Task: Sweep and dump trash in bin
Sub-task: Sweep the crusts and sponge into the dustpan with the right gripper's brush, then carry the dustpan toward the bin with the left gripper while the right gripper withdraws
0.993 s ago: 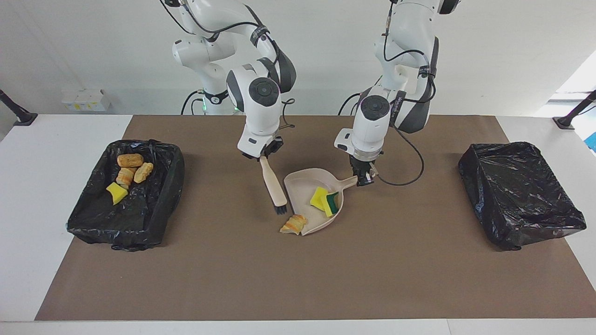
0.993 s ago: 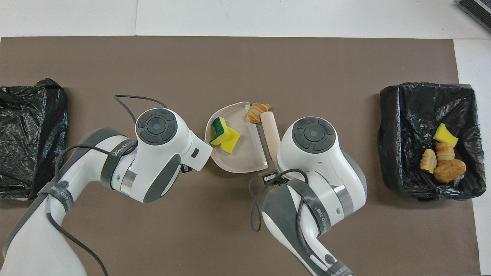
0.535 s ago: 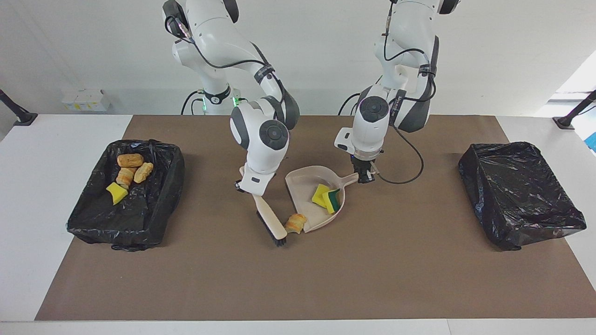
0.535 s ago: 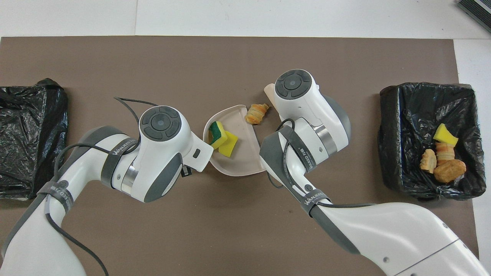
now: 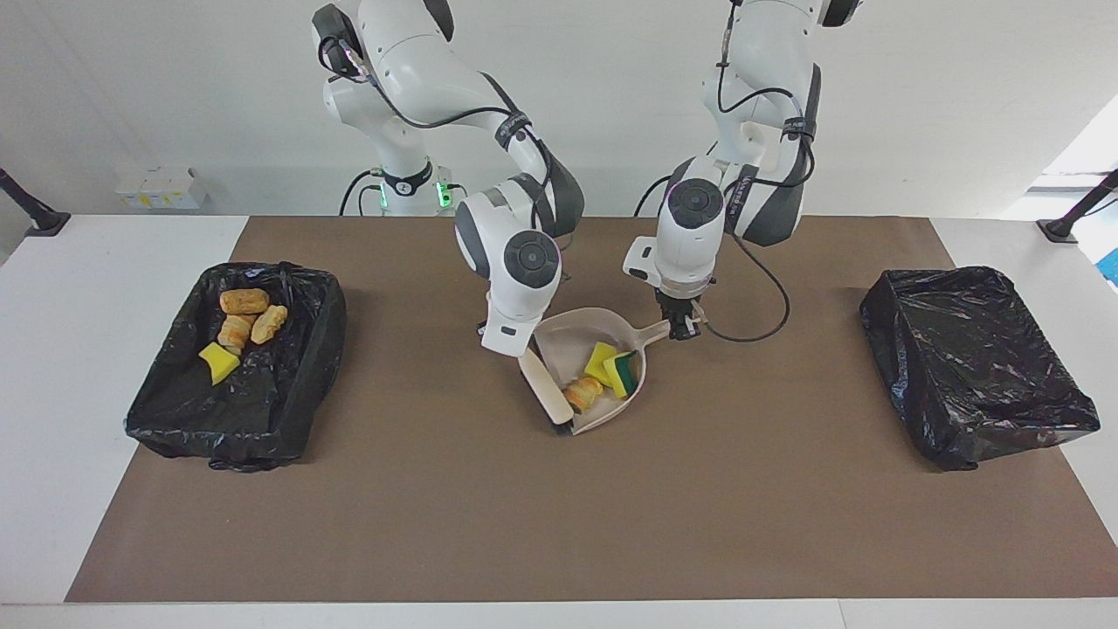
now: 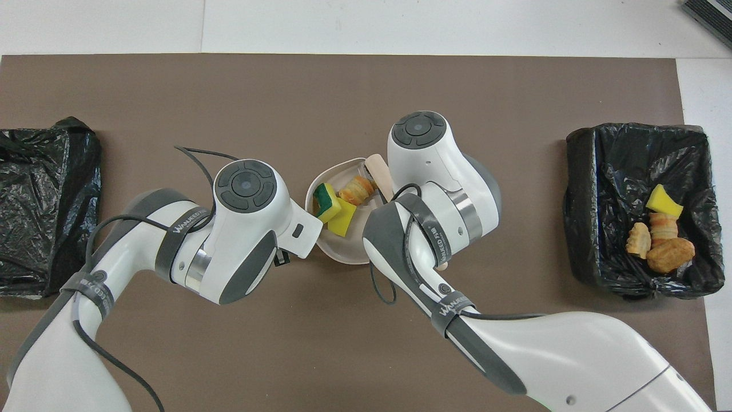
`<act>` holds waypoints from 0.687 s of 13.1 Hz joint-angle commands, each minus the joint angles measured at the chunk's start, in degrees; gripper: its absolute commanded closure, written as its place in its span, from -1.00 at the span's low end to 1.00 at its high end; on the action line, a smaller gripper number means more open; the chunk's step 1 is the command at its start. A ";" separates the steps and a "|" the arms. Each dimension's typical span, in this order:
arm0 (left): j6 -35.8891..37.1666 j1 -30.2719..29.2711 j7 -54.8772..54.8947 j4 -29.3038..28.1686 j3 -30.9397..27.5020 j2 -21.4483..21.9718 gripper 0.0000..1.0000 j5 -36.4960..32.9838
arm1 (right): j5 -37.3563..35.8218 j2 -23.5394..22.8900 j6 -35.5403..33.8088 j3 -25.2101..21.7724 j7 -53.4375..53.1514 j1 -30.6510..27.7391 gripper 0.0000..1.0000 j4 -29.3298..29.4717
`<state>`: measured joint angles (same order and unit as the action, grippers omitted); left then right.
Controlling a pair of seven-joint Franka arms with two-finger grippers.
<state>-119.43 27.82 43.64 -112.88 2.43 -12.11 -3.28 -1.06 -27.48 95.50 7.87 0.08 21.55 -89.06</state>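
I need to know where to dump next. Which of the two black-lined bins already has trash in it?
The bin at the right arm's end of the table: bread pieces and a yellow sponge chunk lie inside. The other bin shows none.

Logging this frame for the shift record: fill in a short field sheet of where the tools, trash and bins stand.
dustpan: on the brown mat, mid-table, handle held by left gripper
brush: held by right gripper, head at the pan's open edge
in pan: croissant piece, yellow sponge, green-backed sponge
bin at right arm's end: holds four scraps
bin at left arm's end: no trash visible
loose on mat: nothing visible
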 commanded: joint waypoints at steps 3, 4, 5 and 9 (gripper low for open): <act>-6.52 0.22 1.78 -2.96 -0.58 0.69 1.00 -0.76 | 6.16 9.79 -1.27 0.65 -9.25 -2.82 1.00 -4.72; -6.60 0.05 3.97 -2.87 -0.58 0.68 1.00 -0.68 | 6.25 10.86 -1.71 0.65 -15.39 -2.83 1.00 -4.63; -6.69 -0.82 5.30 -2.43 -0.58 0.34 1.00 -0.59 | 6.25 11.74 -1.89 0.65 -21.02 -3.17 1.00 -4.63; -5.29 -3.38 6.90 -0.59 -0.41 1.74 1.00 0.03 | 5.64 15.52 -9.17 0.13 -28.28 -5.28 1.00 -4.63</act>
<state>-124.58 25.80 49.14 -113.79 1.85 -12.02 -3.28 3.72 -14.52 88.52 7.94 -25.49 17.73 -91.66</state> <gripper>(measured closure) 0.683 0.740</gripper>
